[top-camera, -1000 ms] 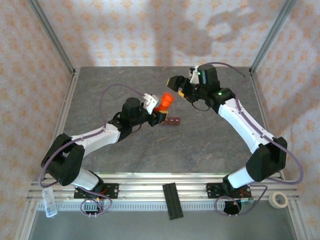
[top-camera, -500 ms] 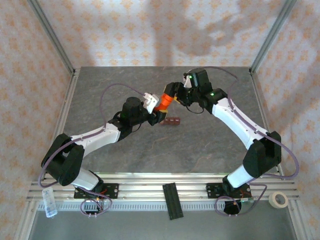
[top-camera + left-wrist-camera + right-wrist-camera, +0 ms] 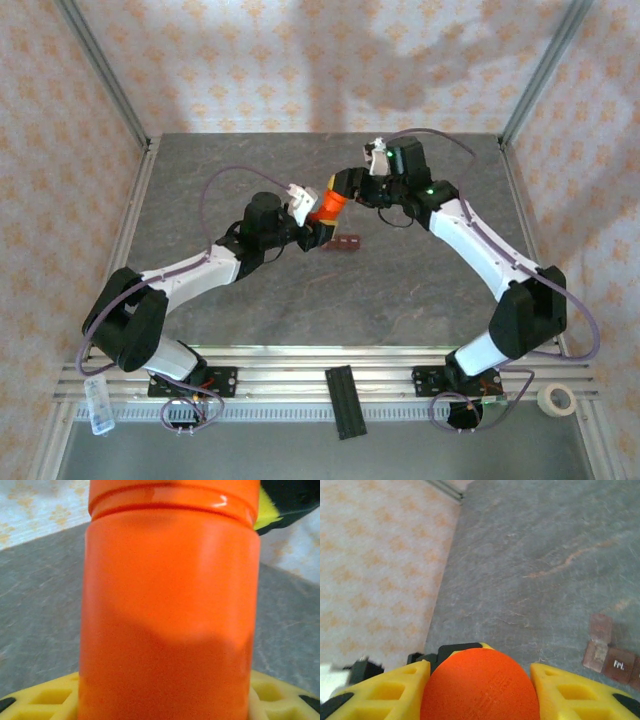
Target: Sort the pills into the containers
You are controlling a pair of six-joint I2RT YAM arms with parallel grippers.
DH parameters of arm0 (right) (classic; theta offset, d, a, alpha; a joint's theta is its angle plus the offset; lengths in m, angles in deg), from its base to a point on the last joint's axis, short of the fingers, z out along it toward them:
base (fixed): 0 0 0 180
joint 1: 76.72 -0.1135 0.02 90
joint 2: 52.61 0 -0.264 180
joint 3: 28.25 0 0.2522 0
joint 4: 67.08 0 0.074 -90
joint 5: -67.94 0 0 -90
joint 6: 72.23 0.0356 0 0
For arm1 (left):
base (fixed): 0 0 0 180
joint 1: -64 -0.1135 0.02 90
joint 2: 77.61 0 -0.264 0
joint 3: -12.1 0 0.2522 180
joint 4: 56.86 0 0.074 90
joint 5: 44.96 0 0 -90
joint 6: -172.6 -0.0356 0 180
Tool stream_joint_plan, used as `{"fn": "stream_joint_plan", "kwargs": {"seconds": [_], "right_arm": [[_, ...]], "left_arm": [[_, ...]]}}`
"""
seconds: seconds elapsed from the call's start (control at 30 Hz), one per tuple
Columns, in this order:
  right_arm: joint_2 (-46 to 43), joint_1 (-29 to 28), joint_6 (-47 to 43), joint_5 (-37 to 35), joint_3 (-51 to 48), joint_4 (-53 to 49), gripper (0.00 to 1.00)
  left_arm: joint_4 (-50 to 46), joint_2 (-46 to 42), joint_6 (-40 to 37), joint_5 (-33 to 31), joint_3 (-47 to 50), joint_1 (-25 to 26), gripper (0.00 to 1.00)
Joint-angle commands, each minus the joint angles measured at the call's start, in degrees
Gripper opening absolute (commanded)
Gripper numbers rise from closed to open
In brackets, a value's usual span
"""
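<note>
The containers [image 3: 345, 243] lie flat on the grey table [image 3: 420, 300], a little behind its middle. They are a short red-brown bar whose long axis runs roughly 9 to 3 o'clock in the top view. No pills can be seen loose on the table.

Just up from the bar, at about 11 o'clock, is the orange bottle [image 3: 328, 207]. It is raised off the table and tilted, with its long axis running from 7 o'clock at the base to 1 o'clock at the cap [image 3: 480, 685].

The left gripper [image 3: 316, 226] comes in from 8 o'clock and is pinching the lower body of the bottle between its yellow pads. The right gripper [image 3: 346, 187] comes in from 2 o'clock, in line with the bottle's axis. Its pads sit around the cap on either side but are not yet clamping it.

The coming move probably depends on that shared axis. With the right wrist lined up on the cap, a twist about that line should loosen it while the left arm braces the body. The bar sits at about 5 o'clock from the bottle, nearer the left arm's fingers than the right's, so the left arm is better placed to tip the bottle over it.
</note>
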Motion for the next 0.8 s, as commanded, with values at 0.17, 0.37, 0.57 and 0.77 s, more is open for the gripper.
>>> {"fn": "stream_joint_plan", "kwargs": {"seconds": [0.17, 0.37, 0.57, 0.77], "right_arm": [[-2.11, 2.40, -10.60, 13.77, -0.40, 5.91, 0.47], [-4.61, 2.66, -2.77, 1.57, -0.08, 4.51, 0.82], [-5.11, 2.70, 12.44, -10.37, -2.69, 2.42, 0.89], [-3.32, 0.59, 16.49, -12.39, -3.73, 3.04, 0.89]], "left_arm": [[5.44, -1.54, 8.14, 11.92, -2.79, -0.98, 0.00], [0.09, -2.13, 1.48, 1.51, -2.12, -0.85, 0.00], [-2.25, -2.00, -6.95, -10.19, -1.06, 0.31, 0.00], [-2.86, -0.69, -10.01, -12.89, -1.38, 1.22, 0.00]]}}
